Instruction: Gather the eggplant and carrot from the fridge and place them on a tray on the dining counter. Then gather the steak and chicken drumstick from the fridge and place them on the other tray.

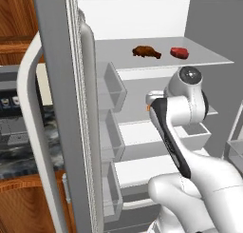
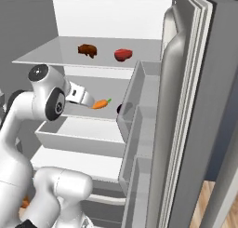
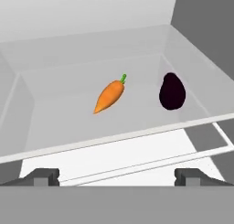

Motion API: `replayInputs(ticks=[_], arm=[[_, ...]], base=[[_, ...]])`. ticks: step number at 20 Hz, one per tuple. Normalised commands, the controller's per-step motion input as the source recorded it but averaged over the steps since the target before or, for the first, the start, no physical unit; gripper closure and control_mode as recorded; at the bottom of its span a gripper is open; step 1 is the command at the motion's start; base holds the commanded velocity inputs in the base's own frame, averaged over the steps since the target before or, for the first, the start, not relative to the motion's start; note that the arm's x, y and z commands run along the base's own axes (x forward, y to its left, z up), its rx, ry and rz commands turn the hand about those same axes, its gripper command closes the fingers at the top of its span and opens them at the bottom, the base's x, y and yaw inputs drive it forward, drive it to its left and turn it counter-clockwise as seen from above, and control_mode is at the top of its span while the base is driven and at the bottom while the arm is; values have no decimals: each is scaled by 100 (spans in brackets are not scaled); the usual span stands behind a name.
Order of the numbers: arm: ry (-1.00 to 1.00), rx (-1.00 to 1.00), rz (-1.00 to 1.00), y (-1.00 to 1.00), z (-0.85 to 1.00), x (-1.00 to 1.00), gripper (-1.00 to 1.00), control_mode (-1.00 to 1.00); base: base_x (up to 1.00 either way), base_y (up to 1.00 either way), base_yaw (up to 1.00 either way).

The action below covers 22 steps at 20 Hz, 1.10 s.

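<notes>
Lying on a pale glass shelf inside the open fridge, the carrot points its green tip up and to the right in the hand view, and the eggplant sits just beside it on the same shelf, apart from it. The gripper hangs in front of that shelf's near edge with its fingertips spread wide and nothing between them, well short of both vegetables. One shelf higher, the chicken drumstick and a red steak rest near each other on the top shelf. Clear door bins line the inside of the right door, and more bins line the left door. The fridge walls are grey outside and within, white at the back and dark grey at the sides. Left of the fridge in the left base view stand brown wood cabinets and a dark marbled counter. No writing or labels can be read.
</notes>
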Motion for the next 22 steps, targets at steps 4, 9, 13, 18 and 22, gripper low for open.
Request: replayInputs(ticks=[4,9,13,18,22], arm=[[0,6,-4,0,-41,61,-100,-100],[0,7,-7,0,-29,61,-100,-100],[0,6,-8,-3,-22,62,-100,-100],[2,3,-3,-23,-20,55,-100,-100],[6,2,0,-30,-21,45,-100,-100]], base=[[0,0,0],[0,0,0],[0,0,0],[0,0,0],[0,0,0]])
